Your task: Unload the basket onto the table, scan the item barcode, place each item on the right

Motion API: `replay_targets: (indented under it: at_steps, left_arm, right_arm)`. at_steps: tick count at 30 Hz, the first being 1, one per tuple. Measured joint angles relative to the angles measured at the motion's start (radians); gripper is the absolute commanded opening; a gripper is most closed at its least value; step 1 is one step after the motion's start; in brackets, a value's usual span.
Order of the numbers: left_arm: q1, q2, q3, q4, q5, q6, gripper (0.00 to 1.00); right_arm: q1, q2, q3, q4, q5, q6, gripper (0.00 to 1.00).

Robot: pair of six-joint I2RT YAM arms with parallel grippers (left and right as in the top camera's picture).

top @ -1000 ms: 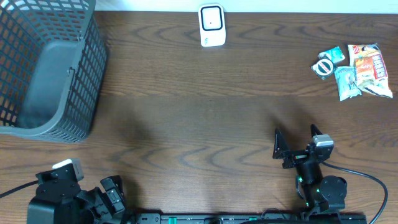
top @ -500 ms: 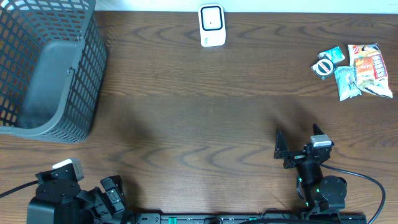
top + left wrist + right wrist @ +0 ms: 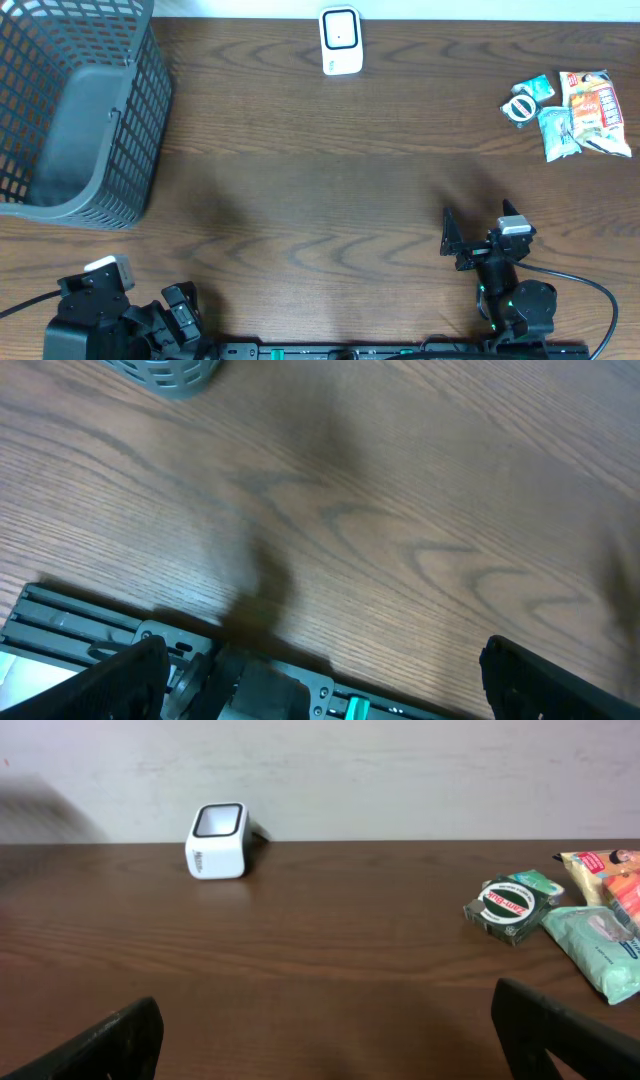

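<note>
Overhead, the wooden table (image 3: 320,170) carries the white barcode scanner (image 3: 340,41) at 12 o'clock, hard against the far edge. The snack packets (image 3: 570,115), the items available for scanning, lie in a loose cluster at 2 o'clock, well apart from the scanner. The cluster includes a boxy green-and-white pack (image 3: 520,108), a teal pouch (image 3: 557,132) and an orange bag (image 3: 592,105). A grey mesh basket (image 3: 80,110) stands at 10 o'clock. The right gripper (image 3: 479,228) sits at 5 o'clock with its jaws spread wide and nothing between them. The left arm (image 3: 100,315) is folded at 7 o'clock by the near edge. In the left wrist view, the left gripper (image 3: 320,675) points down at bare wood. Its two dark fingers (image 3: 125,675) show only at the lower corners, fully apart and holding nothing. A corner of the basket shows at 11 o'clock and a metal mounting rail (image 3: 60,615) runs along the bottom edge. In the right wrist view, the right gripper's fingers (image 3: 560,1030) again stand wide apart at the lower corners and are empty. The scanner stands upright at 11 o'clock before a pale wall (image 3: 400,770). The packets lie at 3 o'clock, with the boxy pack nearest the centre and the teal pouch just beside it.
</note>
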Motion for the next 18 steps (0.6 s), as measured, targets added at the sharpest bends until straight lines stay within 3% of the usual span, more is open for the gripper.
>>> replay_targets:
  at_steps: [18]
  left_arm:
    - [0.000,0.000,0.000,0.000,0.000,0.000,0.98]
  right_arm:
    - [0.000,-0.020,0.000,0.001,0.000,0.000,0.99]
